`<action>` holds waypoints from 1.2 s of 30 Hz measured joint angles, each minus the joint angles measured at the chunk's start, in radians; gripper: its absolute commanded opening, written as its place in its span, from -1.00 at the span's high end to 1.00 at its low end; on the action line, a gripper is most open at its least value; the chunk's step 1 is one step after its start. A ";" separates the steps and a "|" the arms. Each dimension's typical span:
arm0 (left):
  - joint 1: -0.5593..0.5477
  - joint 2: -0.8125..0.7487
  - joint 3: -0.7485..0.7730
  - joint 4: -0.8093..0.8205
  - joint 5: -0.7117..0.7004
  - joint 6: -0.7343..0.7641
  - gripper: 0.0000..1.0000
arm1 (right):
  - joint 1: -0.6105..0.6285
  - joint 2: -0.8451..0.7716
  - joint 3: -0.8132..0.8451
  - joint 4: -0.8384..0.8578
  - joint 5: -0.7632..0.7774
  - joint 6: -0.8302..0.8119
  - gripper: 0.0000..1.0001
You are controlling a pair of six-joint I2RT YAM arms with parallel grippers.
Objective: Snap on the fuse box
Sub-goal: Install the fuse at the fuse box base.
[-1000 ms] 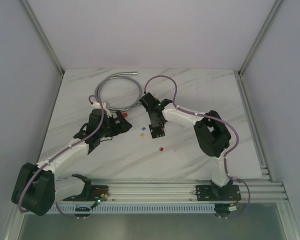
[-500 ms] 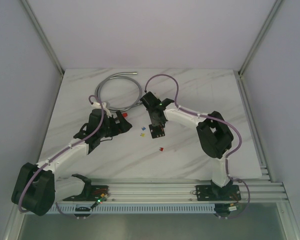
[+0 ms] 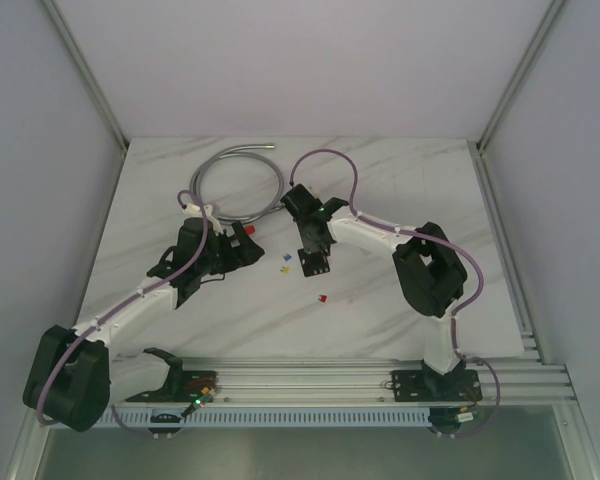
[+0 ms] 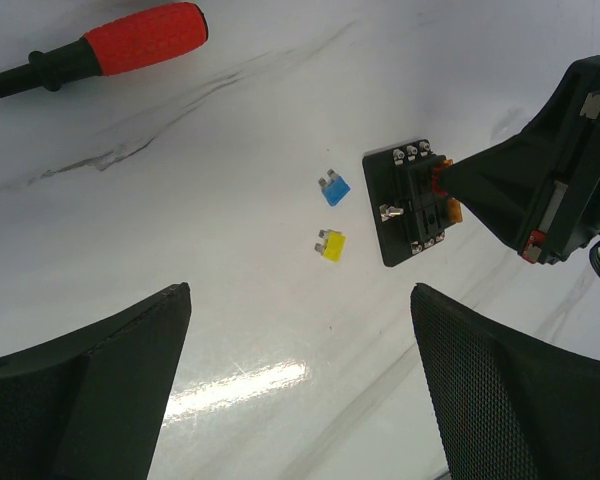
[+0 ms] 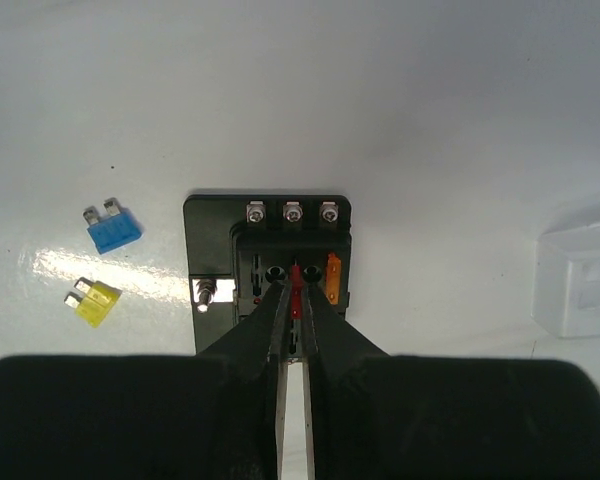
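The black fuse box (image 5: 216,240) lies flat on the white marble table, and shows in the left wrist view (image 4: 400,205) and the top view (image 3: 316,263). An orange fuse (image 5: 332,278) sits in one of its slots. My right gripper (image 5: 295,292) is down on the box, shut on a red fuse (image 5: 296,280) that stands in the middle slot. My left gripper (image 4: 300,300) is open and empty above bare table, to the left of the box. The clear cover (image 5: 580,280) lies to the right of the box.
A blue fuse (image 4: 333,189) and a yellow fuse (image 4: 330,245) lie loose just left of the box. A red-handled screwdriver (image 4: 145,35) lies by the left gripper. Another red fuse (image 3: 322,298) lies nearer the front. A grey cable (image 3: 235,175) loops at the back.
The right arm's elbow has shifted slightly to the right while its gripper stays on the fuse box. The left arm has not moved.
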 measured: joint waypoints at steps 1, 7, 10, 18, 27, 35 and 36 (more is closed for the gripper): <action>0.000 0.000 0.000 0.000 0.000 0.000 -1.00 | 0.000 0.000 0.000 0.000 -0.001 0.000 0.90; 0.000 0.000 0.002 -0.001 0.000 0.000 -1.00 | -0.003 0.000 0.000 0.002 -0.014 -0.001 0.93; 0.000 0.000 0.004 0.000 0.000 0.000 -1.00 | -0.010 0.001 0.000 0.002 -0.027 -0.005 0.93; 0.000 0.000 0.009 -0.001 0.013 0.000 -1.00 | -0.027 0.000 0.000 -0.002 -0.063 -0.032 1.00; 0.000 -0.008 0.009 -0.002 0.023 -0.001 -1.00 | -0.054 -0.027 -0.026 -0.045 -0.092 -0.066 1.00; 0.000 -0.008 0.010 -0.002 0.034 -0.007 -1.00 | -0.058 -0.024 -0.021 -0.061 -0.101 -0.087 0.97; 0.000 -0.008 0.010 -0.002 0.034 -0.007 -1.00 | -0.058 -0.021 -0.016 -0.066 -0.101 -0.089 0.95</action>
